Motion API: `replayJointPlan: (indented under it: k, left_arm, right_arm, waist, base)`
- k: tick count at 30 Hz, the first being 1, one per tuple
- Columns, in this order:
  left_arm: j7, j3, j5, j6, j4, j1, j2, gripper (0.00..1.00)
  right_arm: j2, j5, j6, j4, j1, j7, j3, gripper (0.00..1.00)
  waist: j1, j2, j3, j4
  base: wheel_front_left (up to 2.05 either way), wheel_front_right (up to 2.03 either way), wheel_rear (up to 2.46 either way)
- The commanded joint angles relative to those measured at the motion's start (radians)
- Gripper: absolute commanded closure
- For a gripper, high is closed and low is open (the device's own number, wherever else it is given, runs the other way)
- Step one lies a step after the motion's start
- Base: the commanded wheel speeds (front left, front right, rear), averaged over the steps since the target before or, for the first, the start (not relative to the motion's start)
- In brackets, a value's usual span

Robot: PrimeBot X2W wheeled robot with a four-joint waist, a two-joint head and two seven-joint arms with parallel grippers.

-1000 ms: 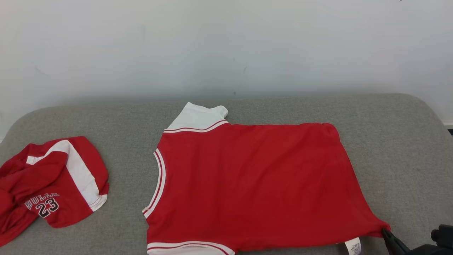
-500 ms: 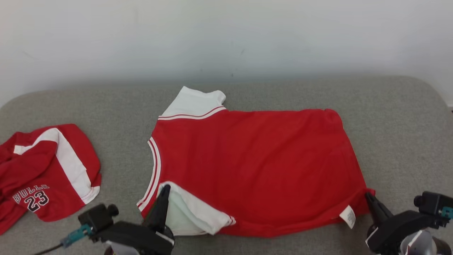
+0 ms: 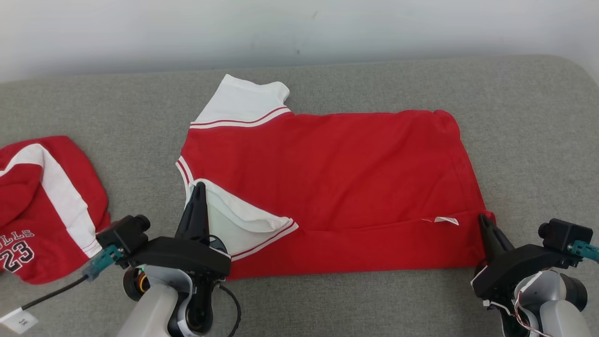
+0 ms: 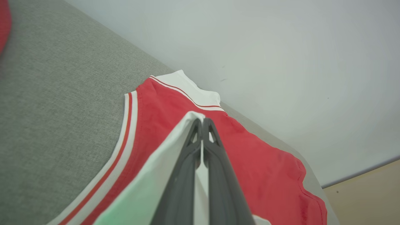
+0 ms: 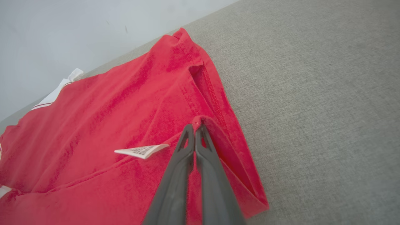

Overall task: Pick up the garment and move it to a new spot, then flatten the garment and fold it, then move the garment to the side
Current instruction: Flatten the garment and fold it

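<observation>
Head view: my red jersey (image 3: pixel 337 159) looks light, floppy. Both jaws pinch its near edge: sleeve (image 3: pixel 234 224) left, hem corner (image 3: pixel 485 218) right.

The red jersey (image 3: pixel 337 159) lies spread, near edge folded over: white sleeve pinched in my left gripper (image 3: pixel 200 187), hem corner in my right gripper (image 3: pixel 482 219).

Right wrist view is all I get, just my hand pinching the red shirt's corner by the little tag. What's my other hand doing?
Observer: Your left hand is shut on the near white sleeve, holding it folded over the red shirt.
Operator: Is anything else lying around?
Observer: Yes. A second red garment with a white stripe and the number 23 lies crumpled far to the left, apart from the shirt.
</observation>
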Motion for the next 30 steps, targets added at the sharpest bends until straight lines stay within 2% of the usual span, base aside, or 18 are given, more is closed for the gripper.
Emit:
replayJointPlan:
  k: [1,11,18,19,20,21,26,30]
  left_arm:
    - [-0.010,0.005,0.016,-0.001,0.014,-0.021,-0.003,1.00]
    - [-0.019,0.038,0.060,-0.047,0.048,-0.072,-0.019,1.00]
    - [-0.020,0.030,0.085,-0.045,0.102,-0.115,-0.027,1.00]
    - [-0.019,0.028,0.090,-0.039,0.114,-0.117,-0.026,1.00]
    - [-0.020,0.026,0.103,-0.034,0.123,-0.120,-0.021,0.62]
    - [-0.020,0.026,0.109,-0.029,0.134,-0.121,-0.018,0.00]
    - [-0.020,0.047,0.194,0.002,0.131,-0.090,0.017,0.00]
    - [-0.019,0.050,0.280,0.017,0.085,-0.005,0.054,0.00]
  right_arm:
    - [0.005,-0.014,0.001,0.007,-0.013,-0.013,0.001,1.00]
    - [0.001,-0.031,0.001,0.031,-0.030,-0.073,-0.030,1.00]
    - [0.009,-0.039,0.001,0.057,-0.053,-0.087,-0.033,1.00]
    - [0.010,-0.041,0.001,0.059,-0.058,-0.093,-0.034,0.76]
    - [0.012,-0.035,0.001,0.066,-0.062,-0.091,-0.036,0.00]
    - [0.014,-0.037,0.001,0.063,-0.069,-0.104,-0.037,0.00]
    - [0.022,-0.024,0.001,0.045,-0.074,-0.136,-0.060,0.00]
    - [0.024,-0.005,0.001,-0.007,-0.022,-0.106,-0.087,0.00]
  waist:
    - [-0.0003,-0.0002,0.014,-0.005]
    - [-0.0003,-0.0002,0.025,0.006]
    - [-0.0003,-0.0002,0.036,0.002]
    - [-0.0003,-0.0002,0.037,0.001]
    - [-0.0003,-0.0002,0.038,0.000]
    - [-0.0003,-0.0002,0.039,0.000]
    - [-0.0003,-0.0002,0.025,0.007]
    - [-0.0003,-0.0002,-0.004,0.016]
  base:
    - [0.00,0.00,0.00]
    - [0.00,0.00,0.00]
    - [0.00,0.00,0.00]
    - [0.00,0.00,0.00]
    - [0.00,0.00,0.00]
    - [0.00,0.00,0.00]
    - [0.00,0.00,0.00]
    - [0.00,0.00,0.00]
